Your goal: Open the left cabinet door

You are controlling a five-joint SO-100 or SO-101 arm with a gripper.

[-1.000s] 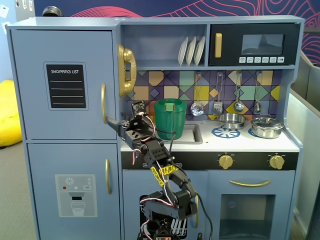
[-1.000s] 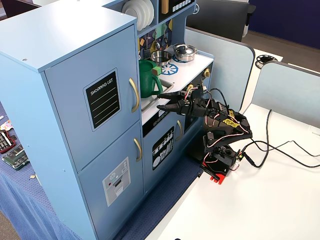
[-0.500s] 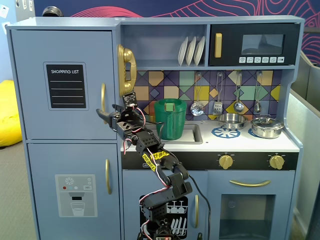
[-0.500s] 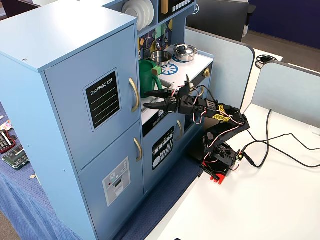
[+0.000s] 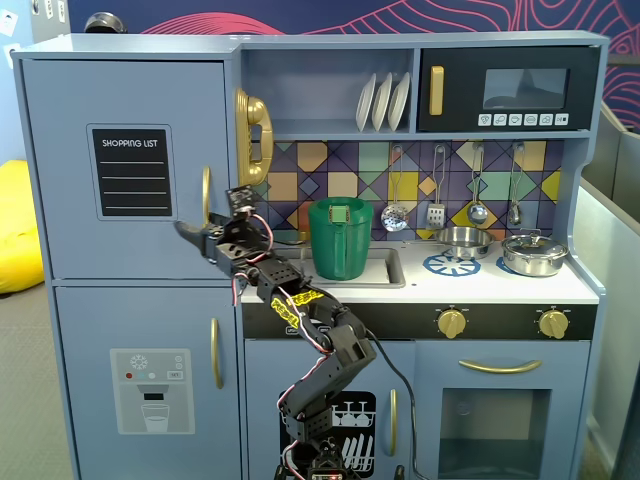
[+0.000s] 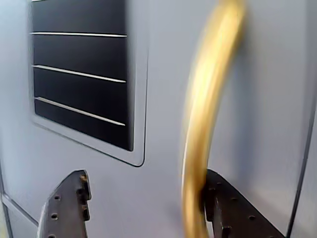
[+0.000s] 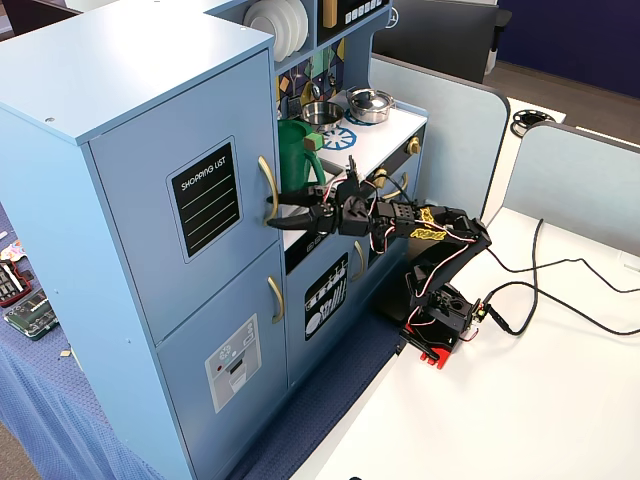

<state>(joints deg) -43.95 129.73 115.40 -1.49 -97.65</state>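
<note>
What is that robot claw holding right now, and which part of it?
Nothing is clamped yet. The gripper is open at the lower end of the gold handle on the left cabinet door; one finger sits behind the handle, the other beside it.

A green pitcher (image 5: pixel 340 238) stands in the sink at the centre of a fixed view. Right of it, a steel bowl (image 5: pixel 462 240) and a lidded pot (image 5: pixel 534 254) sit on the stove top. Utensils (image 5: pixel 436 190) hang against the coloured tile backsplash. White plates (image 5: pixel 384 101) stand on the upper shelf, beside a black microwave (image 5: pixel 508 89). A gold toy phone (image 5: pixel 252 137) hangs upper centre-left. The lower-left door carries a grey water-dispenser panel (image 5: pixel 151 391).
</note>
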